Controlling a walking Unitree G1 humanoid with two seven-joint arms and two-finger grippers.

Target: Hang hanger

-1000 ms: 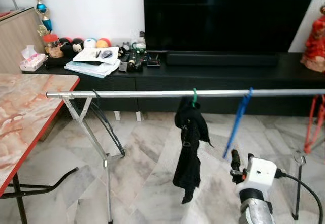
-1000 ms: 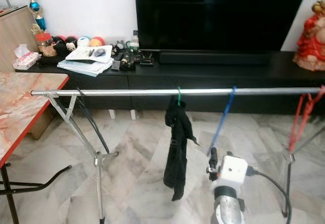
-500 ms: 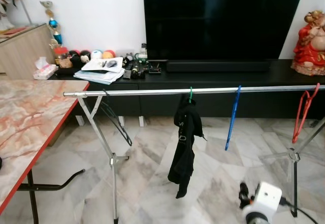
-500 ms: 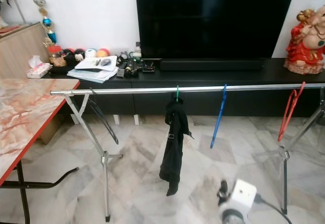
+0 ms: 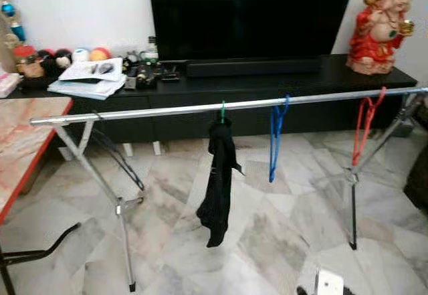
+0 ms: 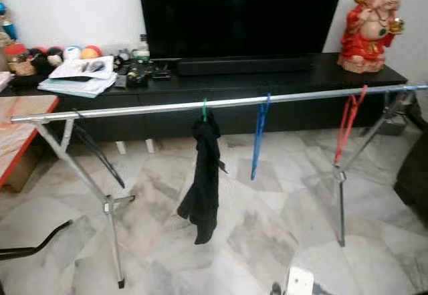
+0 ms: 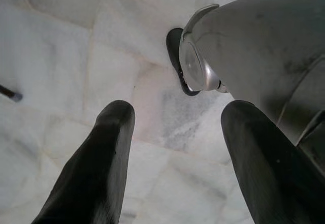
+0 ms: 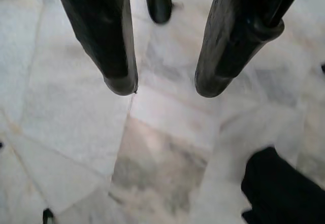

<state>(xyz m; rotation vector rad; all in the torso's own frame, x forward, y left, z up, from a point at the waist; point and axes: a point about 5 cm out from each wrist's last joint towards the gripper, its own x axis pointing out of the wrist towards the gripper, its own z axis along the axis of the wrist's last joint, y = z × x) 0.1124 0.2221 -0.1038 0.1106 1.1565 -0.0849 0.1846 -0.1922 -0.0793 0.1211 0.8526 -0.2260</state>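
Note:
A silver rail (image 5: 167,110) on folding legs crosses the room. A green hanger (image 5: 223,112) carrying a black garment (image 5: 217,181) hangs near its middle. To its right hang a blue hanger (image 5: 274,138) and a red hanger (image 5: 364,124); a black hanger (image 5: 117,158) hangs near the left end. My right wrist's white camera box (image 5: 328,283) sits at the bottom edge, low and short of the rail. My right gripper (image 8: 167,87) is open over the floor, holding nothing. My left gripper (image 7: 177,112) hangs open beside my silver leg (image 7: 254,56).
Behind the rail, a black TV console (image 5: 267,81) holds a dark TV (image 5: 247,14), papers (image 5: 83,81), small toys and a red figurine (image 5: 378,27). A red-edged marble table (image 5: 20,154) stands at the left. Marble floor (image 5: 267,228) lies before the rail.
The whole view has shifted, so the camera moved back and to the right. My right arm has dropped to the bottom edge. The hangers stay on the rail.

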